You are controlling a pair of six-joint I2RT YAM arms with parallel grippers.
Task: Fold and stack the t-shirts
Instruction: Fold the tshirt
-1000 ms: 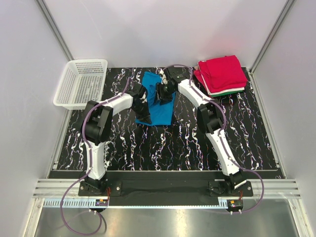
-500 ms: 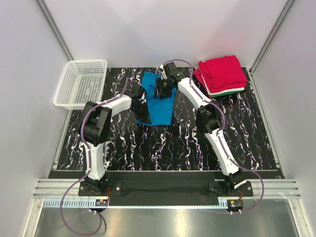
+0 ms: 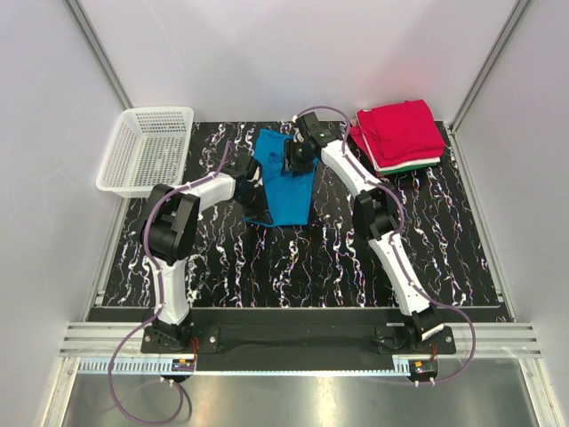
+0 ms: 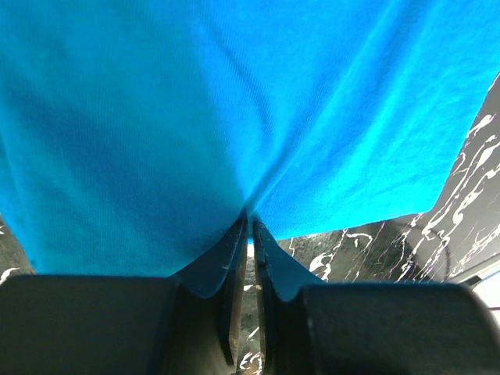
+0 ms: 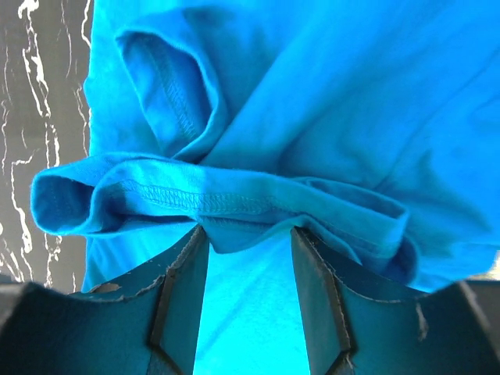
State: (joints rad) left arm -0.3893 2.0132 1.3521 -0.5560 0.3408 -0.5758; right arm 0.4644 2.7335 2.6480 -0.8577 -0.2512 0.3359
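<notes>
- Clenched almost together, the left gripper [image 4: 248, 226] pinches a fold of the blue t-shirt [image 4: 234, 101]; the cloth puckers right at its tips.
- About half open, the right gripper [image 5: 248, 234] has a rolled hem of the same shirt bunched across its fingertips [image 5: 181, 297]. I cannot tell whether they truly grip it.
- Seen from above, the blue t-shirt lies loosely folded on the black marbled table [image 3: 293, 258], a little toward 12 o'clock from the table's middle.
- At the shirt's 9 o'clock edge sits the left gripper; the right gripper is at its 1 o'clock end.
- At the table's 1 o'clock corner rests the stack of folded t-shirts [image 3: 400, 133], red on top, apart from the blue one.
- At the 10 o'clock corner stands a white mesh basket [image 3: 147, 149].
</notes>
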